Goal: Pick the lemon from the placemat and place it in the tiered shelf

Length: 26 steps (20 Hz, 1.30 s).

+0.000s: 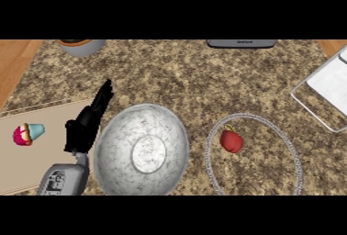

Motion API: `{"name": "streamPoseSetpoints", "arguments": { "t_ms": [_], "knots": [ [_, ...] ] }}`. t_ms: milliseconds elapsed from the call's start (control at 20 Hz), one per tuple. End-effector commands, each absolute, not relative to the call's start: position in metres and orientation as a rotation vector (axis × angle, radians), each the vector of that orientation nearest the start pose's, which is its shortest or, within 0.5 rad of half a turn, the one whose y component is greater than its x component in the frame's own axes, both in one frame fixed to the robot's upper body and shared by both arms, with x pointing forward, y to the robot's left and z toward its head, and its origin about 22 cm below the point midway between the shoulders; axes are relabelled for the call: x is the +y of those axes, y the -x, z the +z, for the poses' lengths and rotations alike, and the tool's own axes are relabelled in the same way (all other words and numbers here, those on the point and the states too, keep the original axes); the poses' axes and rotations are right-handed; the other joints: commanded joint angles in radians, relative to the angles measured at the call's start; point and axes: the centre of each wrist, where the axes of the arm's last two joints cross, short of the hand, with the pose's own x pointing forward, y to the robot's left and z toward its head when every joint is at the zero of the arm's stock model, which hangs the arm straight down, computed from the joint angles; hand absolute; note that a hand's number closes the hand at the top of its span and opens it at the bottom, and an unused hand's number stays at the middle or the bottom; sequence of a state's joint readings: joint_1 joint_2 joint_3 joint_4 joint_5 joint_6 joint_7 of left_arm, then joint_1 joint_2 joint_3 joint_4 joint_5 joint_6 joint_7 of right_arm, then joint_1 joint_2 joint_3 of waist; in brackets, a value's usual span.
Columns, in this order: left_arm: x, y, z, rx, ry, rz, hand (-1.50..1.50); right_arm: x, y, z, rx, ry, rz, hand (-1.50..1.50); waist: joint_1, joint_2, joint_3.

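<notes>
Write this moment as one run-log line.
left hand: open, beside bowl | right hand: not in view | cupcake on placemat | red fruit on glass plate | lemon: not visible

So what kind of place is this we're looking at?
Most likely a kitchen: a speckled granite-look counter, a big marbled bowl beside a glass plate, and a cupcake on a beige placemat.

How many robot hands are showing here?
1. The left hand rises from the lower left, fingers straight, between the placemat and the grey bowl. The right hand is out of view.
</notes>
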<state>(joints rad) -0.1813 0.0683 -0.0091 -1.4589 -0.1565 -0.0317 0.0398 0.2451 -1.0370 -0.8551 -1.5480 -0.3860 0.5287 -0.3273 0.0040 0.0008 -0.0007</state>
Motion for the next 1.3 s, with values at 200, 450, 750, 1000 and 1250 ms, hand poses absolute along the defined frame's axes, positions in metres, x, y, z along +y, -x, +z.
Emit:
{"name": "streamPoseSetpoints", "arguments": {
  "t_ms": [200,450,750,1000,1250],
  "knots": [
    [0.227,-0.285,0.015,-1.588,-0.116,-0.25,0.0,-0.538,-0.169,0.312,-1.931,0.776,0.49,1.5,0.003,0.001,0.0],
    [0.223,-0.277,0.024,-1.574,-0.105,-0.252,0.0,-0.537,-0.199,0.305,-1.955,0.824,0.474,1.5,0.01,0.001,0.001],
    [0.22,-0.274,0.01,-1.588,-0.086,-0.262,0.0,-0.536,-0.223,0.318,-1.994,0.949,0.54,1.5,0.018,0.003,0.001],
    [0.228,-0.292,0.022,-1.571,-0.078,-0.271,0.0,-0.52,-0.256,0.275,-1.991,1.004,0.573,1.5,0.014,0.003,0.001],
    [0.224,-0.289,0.022,-1.589,-0.095,-0.291,0.0,-0.501,-0.284,0.268,-2.105,1.019,0.641,1.5,0.015,0.003,0.001]
  ]
}}
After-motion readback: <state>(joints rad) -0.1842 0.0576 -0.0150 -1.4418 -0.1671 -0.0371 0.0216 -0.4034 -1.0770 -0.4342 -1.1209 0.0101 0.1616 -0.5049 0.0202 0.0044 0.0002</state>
